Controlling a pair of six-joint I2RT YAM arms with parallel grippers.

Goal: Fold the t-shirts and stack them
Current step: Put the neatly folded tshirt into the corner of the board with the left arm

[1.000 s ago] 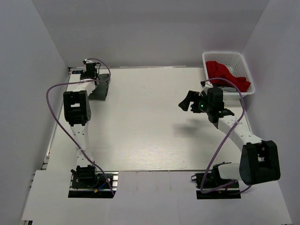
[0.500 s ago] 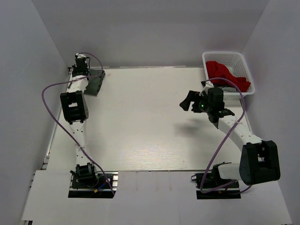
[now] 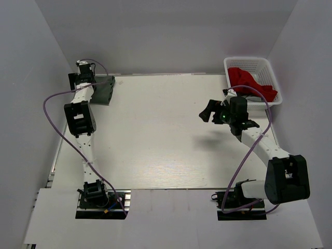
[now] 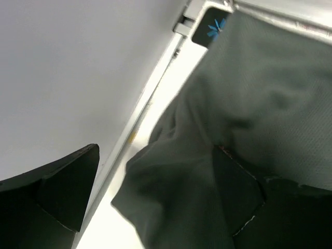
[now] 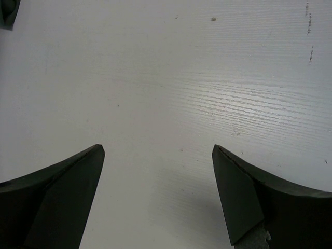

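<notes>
Pushing farther into the far-left corner, the left tool [image 4: 155, 150] is spreading wide over the olive-grey t-shirt [image 4: 259, 93]; right tool [image 5: 158, 148] hovering wide.

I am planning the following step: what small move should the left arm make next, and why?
Probably lift the left tool up, away from the dark olive-grey cloth t-shirt. Its jaws stand open over that shirt at the far-left table corner, while the bright red cloth t-shirt waits in the white plastic lattice basket.
</notes>
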